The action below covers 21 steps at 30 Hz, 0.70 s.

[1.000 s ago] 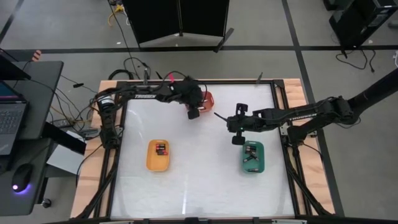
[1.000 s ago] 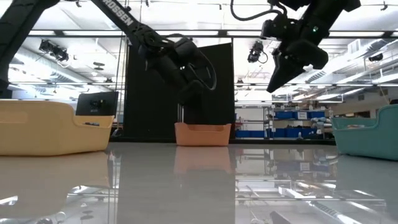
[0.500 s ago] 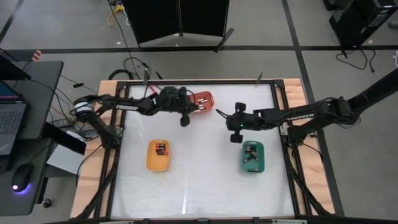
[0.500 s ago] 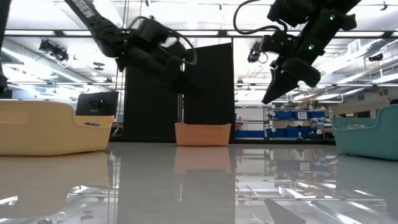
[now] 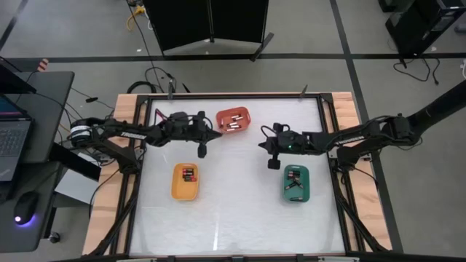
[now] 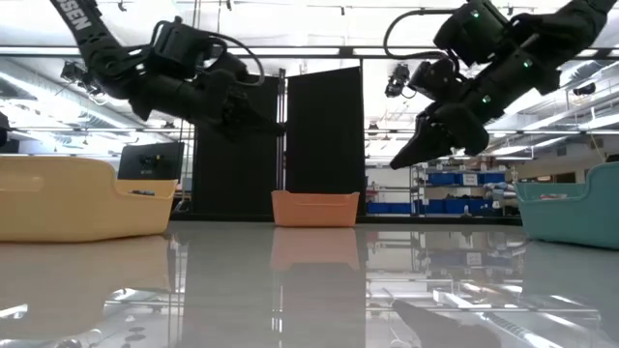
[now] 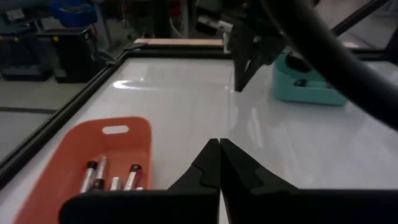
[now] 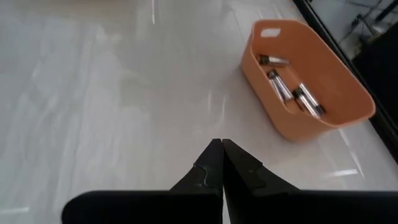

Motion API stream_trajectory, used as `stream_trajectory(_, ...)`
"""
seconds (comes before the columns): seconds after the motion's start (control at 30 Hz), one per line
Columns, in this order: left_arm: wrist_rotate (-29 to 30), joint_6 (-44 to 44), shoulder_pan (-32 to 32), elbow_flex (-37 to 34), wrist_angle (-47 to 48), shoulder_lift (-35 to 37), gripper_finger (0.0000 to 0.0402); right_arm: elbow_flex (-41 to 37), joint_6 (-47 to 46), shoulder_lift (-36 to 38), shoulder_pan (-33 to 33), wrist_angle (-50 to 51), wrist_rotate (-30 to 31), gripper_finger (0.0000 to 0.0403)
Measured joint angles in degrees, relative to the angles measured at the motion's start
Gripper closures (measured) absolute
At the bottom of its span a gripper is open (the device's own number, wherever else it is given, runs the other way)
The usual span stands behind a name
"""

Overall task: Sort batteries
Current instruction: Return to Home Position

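Batteries (image 5: 188, 174) in yellow tray (image 5: 183, 191), toward worktop's (image 5: 233, 215) left edge; more in green tray (image 5: 305, 191), toward right edge. Left gripper (image 7: 219, 146), right gripper (image 8: 222, 146): both clenched empty, raised over worktop middle. Orange tray (image 5: 231, 113) by far edge holds several batteries.

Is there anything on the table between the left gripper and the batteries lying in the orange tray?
Nothing visible does. The left gripper, shut and empty, hangs above the table beside the orange tray, and only bare surface lies between it and the batteries inside. The right gripper is farther off.
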State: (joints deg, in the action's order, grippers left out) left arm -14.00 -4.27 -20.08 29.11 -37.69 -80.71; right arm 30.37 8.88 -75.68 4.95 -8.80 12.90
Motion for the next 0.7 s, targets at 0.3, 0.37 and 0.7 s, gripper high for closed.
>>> stream_trajectory(0.3, -0.72, 0.42, 0.0, -5.06, -6.15, 0.31, 0.0396, -3.86, 0.29, 0.02, 0.57, -7.02, -2.7, 0.0395)
stream_trajectory(0.37, -0.72, 0.39, 0.0, -5.06, -6.03, 0.31, 0.0396, -4.23, 0.28, 0.39, 0.62, -7.08, -2.7, 0.0395)
stream_trajectory(0.7, -1.74, 0.09, 0.0, -5.06, -5.74, 0.92, 0.0396, -9.27, -0.14, 9.27, 0.75, -7.97, -2.68, 0.0395)
